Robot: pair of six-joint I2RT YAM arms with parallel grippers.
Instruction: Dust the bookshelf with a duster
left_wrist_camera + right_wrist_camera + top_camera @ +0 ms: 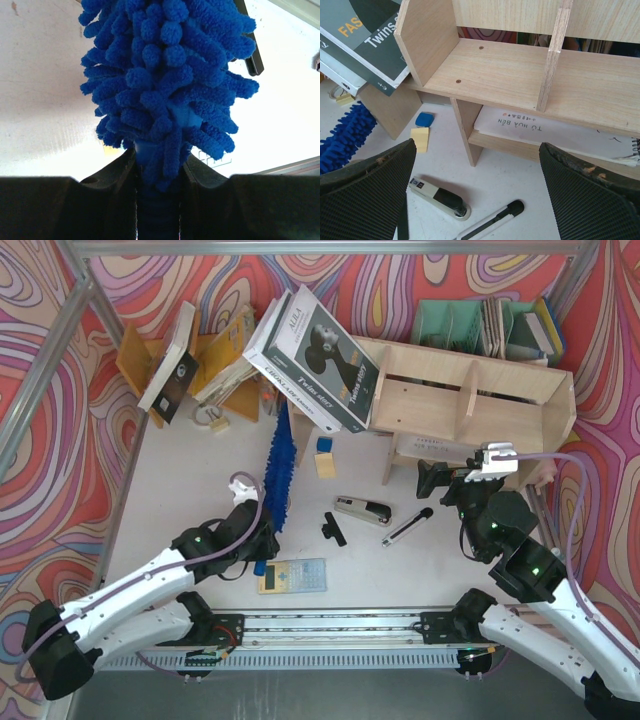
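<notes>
Duster [279,465]: long blue microfibre head, pointing away from the arm bases, its far tip near the stack of books [318,348] that leans on the left end of the bookshelf [480,390]. The duster is left of the shelf unit and up against its left side panel. Whether its head rests on the bench [180,490] or rides just above it cannot be told. Left gripper [260,533]: clamped on the duster's short handle, one finger [117,172] on each side of the handle below the fluff. Right gripper [445,488]: jaws spread wide and holding nothing, facing the front of the bookshelf near its left compartments. A stapler [362,510], a black-tipped pen-like tool [405,528] and a calculator [292,576] lie on the bench between the two arms.

Step in hand, as judged: the duster is grasped and the carry to the shelf's left side is made. No board appears to have been wiped. The next move calls for raising the head, swinging it rightward clear of the leaning books, laying it flat on the shelf board, and sweeping between the upright dividers.
</notes>
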